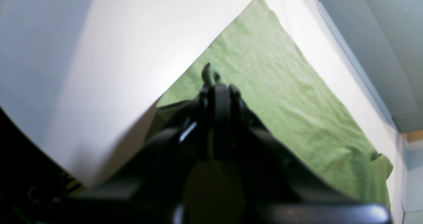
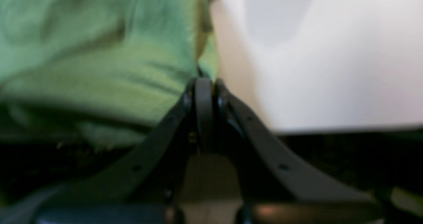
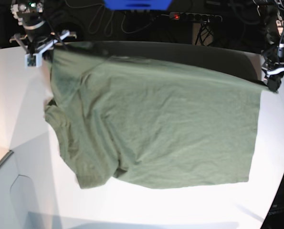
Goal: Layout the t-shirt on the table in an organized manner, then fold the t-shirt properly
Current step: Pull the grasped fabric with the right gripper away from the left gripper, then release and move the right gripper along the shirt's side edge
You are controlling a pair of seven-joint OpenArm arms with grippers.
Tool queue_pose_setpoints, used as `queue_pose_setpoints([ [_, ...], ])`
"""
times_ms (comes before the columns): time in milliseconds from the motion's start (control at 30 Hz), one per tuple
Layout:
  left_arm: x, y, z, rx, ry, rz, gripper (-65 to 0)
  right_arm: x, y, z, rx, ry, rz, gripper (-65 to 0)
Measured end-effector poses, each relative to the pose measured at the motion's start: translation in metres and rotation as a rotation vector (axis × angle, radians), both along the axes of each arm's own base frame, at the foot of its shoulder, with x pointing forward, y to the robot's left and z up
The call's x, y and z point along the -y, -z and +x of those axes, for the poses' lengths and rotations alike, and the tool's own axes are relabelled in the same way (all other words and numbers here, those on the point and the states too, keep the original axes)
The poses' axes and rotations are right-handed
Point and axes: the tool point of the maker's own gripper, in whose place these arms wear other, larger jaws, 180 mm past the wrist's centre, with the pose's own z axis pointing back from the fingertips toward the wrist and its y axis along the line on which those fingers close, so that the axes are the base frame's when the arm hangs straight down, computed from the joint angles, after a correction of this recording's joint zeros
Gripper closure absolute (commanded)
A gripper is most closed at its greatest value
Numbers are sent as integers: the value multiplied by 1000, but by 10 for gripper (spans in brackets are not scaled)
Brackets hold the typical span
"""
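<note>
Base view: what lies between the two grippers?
Only the t-shirt, its far edge stretched from the right gripper to the left gripper, above the table.

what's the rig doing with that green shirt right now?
Both arms are laying out the t-shirt on the table. The right hand is shut on one far corner and the left hand is shut on the opposite far edge, stretching the cloth between them. It lies mostly spread, one sleeve bunched. No fold yet.

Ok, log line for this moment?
stage: layout | t-shirt: spread on table | left gripper: shut on t-shirt | right gripper: shut on t-shirt
</note>
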Motion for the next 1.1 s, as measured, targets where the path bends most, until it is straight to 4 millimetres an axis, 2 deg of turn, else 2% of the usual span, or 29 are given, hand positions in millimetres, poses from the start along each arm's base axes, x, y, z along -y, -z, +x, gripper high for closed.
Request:
queue_pose_setpoints([
  [100,0,7,-8,-25,-4,-4,-1,-2,6,-17,-43,5,8,0],
  [333,-2,22,-19,-67,-17,-21,-1,-14,13,-34,-70,44,81,0],
  [533,-3,22,-19,-65,-21,-20,-1,-18,38,-49,-129,76,134,0],
  [800,-1,28,-28,-81,-37,-32,-1,-17,44,-51,-144,79,137,0],
  [933,-2,27,-27,-79,-35,-29,-1,-5,42,-48,-142,50,100,-83],
  [1100,-16,23,-34,-76,-75,-17,-1,33,31,-26,-88,100,32,-213],
])
